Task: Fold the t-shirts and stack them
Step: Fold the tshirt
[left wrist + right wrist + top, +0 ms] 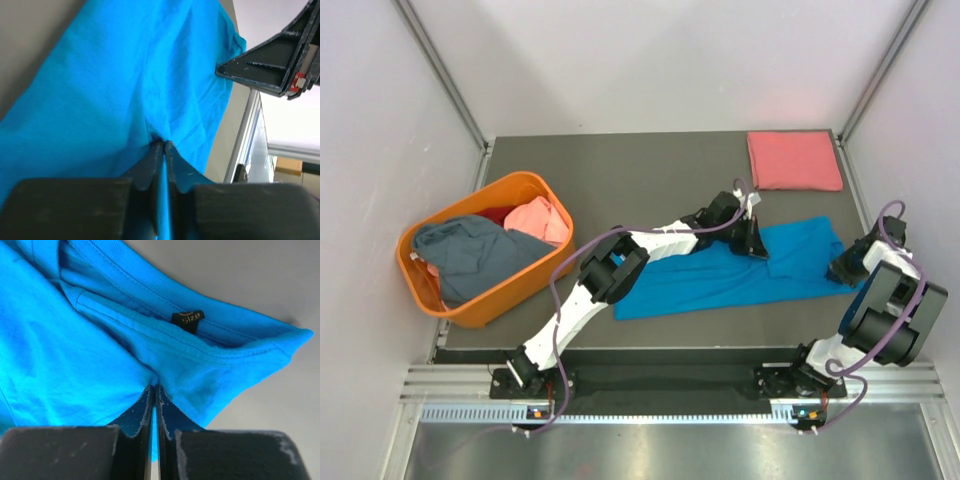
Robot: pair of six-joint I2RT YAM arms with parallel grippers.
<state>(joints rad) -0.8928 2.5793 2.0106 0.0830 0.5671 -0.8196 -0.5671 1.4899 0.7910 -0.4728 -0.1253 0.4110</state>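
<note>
Blue t-shirt [720,275]: spread mid-table [620,170], with its long axis running left to right in front of you.
Left gripper [752,240]: pinched on the cloth in from its far edge, right of centre.
Right gripper [842,270]: clamped on its right end, beside the collar [165,295].
Fold: likely leftward.

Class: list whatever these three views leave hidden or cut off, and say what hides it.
- Top view: lower basket contents, under the grey shirt.
- Top view: part of the blue shirt, under the left arm.
- Wrist views: the blue shirt's outline, cut by frame edges.
</note>
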